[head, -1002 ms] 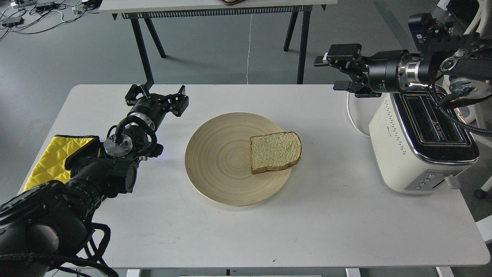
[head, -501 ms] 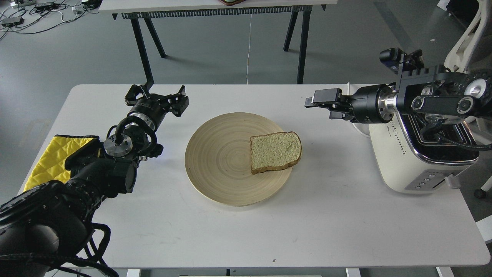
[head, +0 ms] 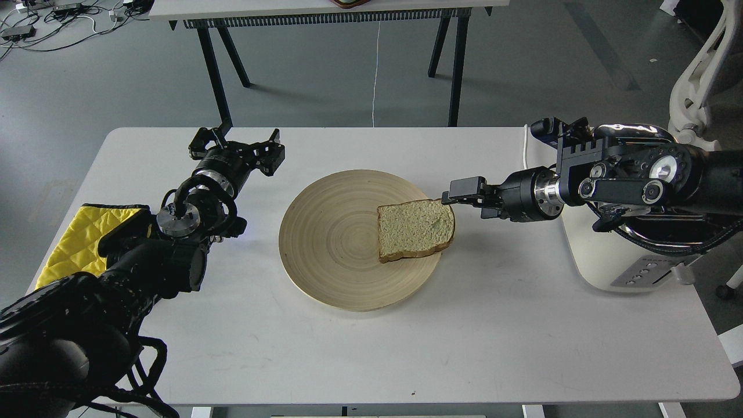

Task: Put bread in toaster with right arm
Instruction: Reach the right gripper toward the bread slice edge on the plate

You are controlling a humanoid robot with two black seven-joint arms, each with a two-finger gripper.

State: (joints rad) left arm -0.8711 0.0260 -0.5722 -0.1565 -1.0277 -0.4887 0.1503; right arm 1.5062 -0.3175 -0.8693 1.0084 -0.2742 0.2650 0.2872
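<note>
The bread (head: 415,229) lies flat on the right side of a round wooden plate (head: 325,255) in the middle of the white table (head: 406,348). My right gripper (head: 460,198) reaches in from the right, low over the table, its fingers apart and its tip just at the slice's upper right corner; it holds nothing. The cream-white toaster (head: 589,258) stands at the right edge, its top mostly hidden behind my right arm. My left gripper (head: 235,144) is open and empty at the back left, well away from the plate.
A yellow quilted cloth (head: 75,238) lies at the table's left edge under my left arm. A white cable (head: 527,152) runs behind the toaster. Another table's black legs (head: 217,64) stand beyond the far edge.
My right gripper has come down and to the left, from high over the table's far edge, left of the toaster, to the bread's upper right corner. The left arm and the bread have not moved.
</note>
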